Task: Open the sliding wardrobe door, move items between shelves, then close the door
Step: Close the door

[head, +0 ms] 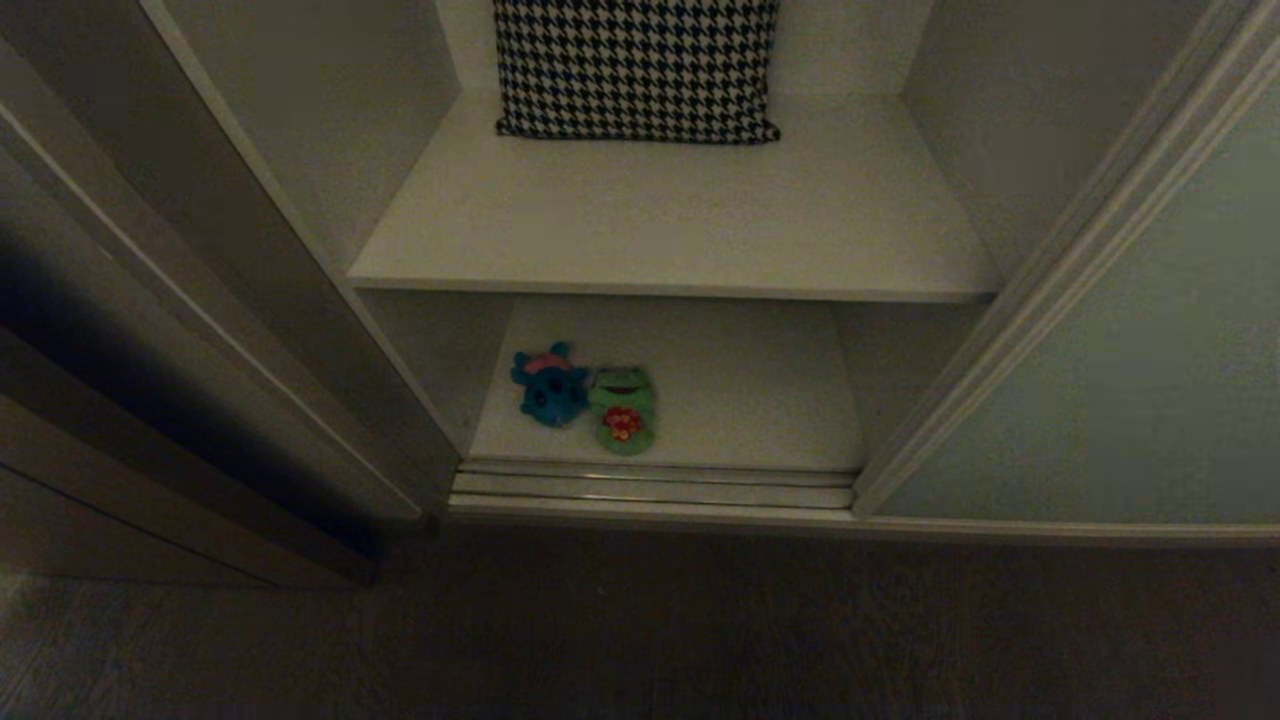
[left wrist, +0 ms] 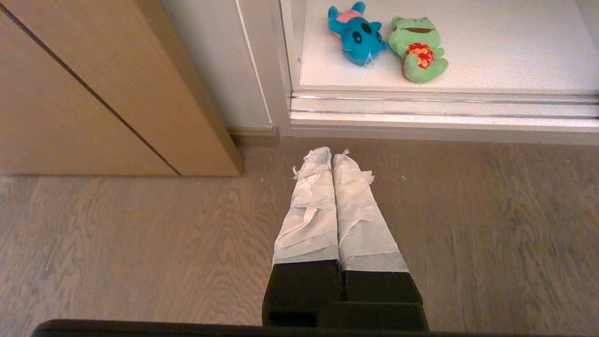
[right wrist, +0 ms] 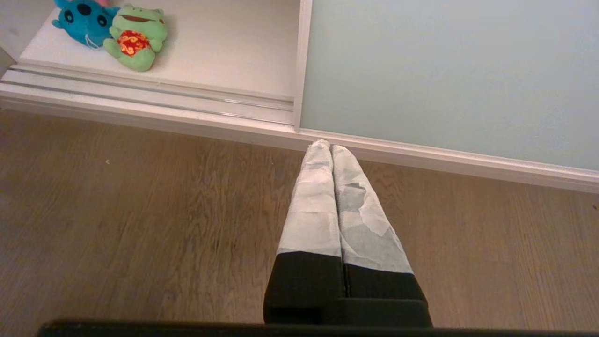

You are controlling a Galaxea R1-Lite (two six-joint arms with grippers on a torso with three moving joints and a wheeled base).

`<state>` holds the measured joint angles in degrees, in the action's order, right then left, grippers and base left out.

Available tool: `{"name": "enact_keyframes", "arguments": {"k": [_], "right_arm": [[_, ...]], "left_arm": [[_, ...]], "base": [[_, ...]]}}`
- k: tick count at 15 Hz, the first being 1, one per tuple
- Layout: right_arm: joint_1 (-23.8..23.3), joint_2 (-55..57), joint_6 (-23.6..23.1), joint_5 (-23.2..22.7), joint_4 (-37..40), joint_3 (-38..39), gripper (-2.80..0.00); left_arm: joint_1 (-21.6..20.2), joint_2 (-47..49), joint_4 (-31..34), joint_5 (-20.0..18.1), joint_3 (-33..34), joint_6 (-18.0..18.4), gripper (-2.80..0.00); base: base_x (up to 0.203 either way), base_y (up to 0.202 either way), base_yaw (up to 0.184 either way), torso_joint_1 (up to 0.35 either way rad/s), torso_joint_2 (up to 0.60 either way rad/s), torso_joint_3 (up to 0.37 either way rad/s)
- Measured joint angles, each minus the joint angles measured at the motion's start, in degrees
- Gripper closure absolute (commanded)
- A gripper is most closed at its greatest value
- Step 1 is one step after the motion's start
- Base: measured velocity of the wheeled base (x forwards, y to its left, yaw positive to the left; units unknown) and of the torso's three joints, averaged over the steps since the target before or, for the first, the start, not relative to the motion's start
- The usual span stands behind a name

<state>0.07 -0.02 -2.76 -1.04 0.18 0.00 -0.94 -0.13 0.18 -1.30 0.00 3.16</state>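
The wardrobe stands open, its pale grey-green sliding door (head: 1140, 380) pushed to the right. On the bottom shelf (head: 750, 400) a blue plush (head: 549, 386) and a green frog (head: 623, 408) lie side by side at the front left. The upper shelf (head: 680, 215) is bare at the front. My left gripper (left wrist: 332, 157) hangs shut and empty over the floor, short of the door track. My right gripper (right wrist: 325, 147), also shut and empty, points at the foot of the door (right wrist: 444, 70). Neither arm shows in the head view.
A black-and-white houndstooth cushion (head: 637, 68) leans at the back of the upper shelf. A tan wooden cabinet (left wrist: 93, 93) stands left of the wardrobe. The metal door track (head: 655, 488) runs along the wardrobe's threshold. Wood floor (head: 640, 630) lies in front.
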Motion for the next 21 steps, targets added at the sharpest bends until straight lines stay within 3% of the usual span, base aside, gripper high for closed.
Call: {"name": "enact_keyframes", "arguments": {"k": [21], "right_arm": [[0.00,0.00,-0.73,0.20,0.20,-0.15,0.00]], "left_arm": [[-0.07,0.09,0.15,0.00,0.00,-0.19,0.00]], "base": [[0.000,0.000,0.000,0.001,0.00,0.009]]}}
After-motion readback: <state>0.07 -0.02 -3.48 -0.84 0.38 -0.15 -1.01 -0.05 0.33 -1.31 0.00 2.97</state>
